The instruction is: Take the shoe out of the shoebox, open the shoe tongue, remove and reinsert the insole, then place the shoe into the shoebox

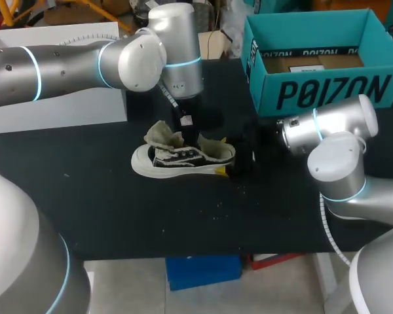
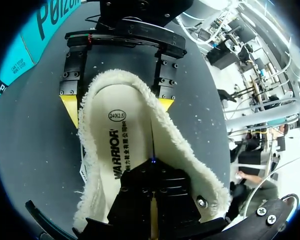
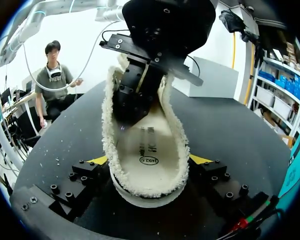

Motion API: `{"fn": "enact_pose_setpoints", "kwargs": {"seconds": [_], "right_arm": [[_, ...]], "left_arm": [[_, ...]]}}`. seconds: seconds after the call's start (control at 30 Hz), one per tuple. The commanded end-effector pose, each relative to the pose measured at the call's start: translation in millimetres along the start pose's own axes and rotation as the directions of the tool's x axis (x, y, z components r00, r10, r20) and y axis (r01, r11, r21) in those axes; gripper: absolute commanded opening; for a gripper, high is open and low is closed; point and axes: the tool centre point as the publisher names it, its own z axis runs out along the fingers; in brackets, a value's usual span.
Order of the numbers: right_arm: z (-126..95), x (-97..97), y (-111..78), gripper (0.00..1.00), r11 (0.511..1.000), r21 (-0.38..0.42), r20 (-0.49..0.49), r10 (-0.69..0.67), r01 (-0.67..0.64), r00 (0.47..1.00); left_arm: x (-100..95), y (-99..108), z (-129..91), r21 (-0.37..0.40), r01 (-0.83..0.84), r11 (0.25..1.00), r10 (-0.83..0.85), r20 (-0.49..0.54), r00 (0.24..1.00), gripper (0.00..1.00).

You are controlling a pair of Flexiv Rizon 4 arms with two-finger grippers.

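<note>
A black-and-white sneaker (image 1: pixel 183 158) with a fleece lining stands upright in the middle of the black table, its tongue (image 1: pixel 160 134) pulled up. My right gripper (image 1: pixel 243 157) is at the heel; in its wrist view the yellow fingertips (image 3: pixel 97 160) press the heel from both sides. My left gripper (image 1: pixel 188 134) reaches down into the shoe's opening. In the left wrist view it (image 2: pixel 152 162) is shut, tips against the printed insole (image 2: pixel 120 145), holding nothing that I can see. The teal shoebox (image 1: pixel 314 59) sits open at the back right.
A white box (image 1: pixel 59 72) stands at the back left, under my left arm. The shoebox holds a brown cardboard piece (image 1: pixel 314 63). Bare black tabletop (image 1: pixel 118 209) lies in front of the shoe.
</note>
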Motion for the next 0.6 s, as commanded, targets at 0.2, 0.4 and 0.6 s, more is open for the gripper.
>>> {"fn": "enact_pose_setpoints", "kwargs": {"seconds": [0.2,0.4,0.6], "right_arm": [[1.7,-1.6,-0.9,0.00,1.000,0.001,0.000,0.002,-0.002,1.000],[1.7,-1.6,-0.9,0.00,1.000,0.001,0.000,0.002,-0.002,1.000],[1.7,-1.6,-0.9,0.00,1.000,0.001,0.000,0.002,-0.002,1.000]], "left_arm": [[-3.3,0.8,3.5,0.000,0.017,1.000,-0.016,0.046,0.999,0.00],[1.7,0.0,5.2,-0.011,0.046,0.999,-0.044,0.097,0.994,0.00],[2.0,1.5,9.7,0.000,0.060,0.998,-0.060,0.099,0.993,0.00]]}}
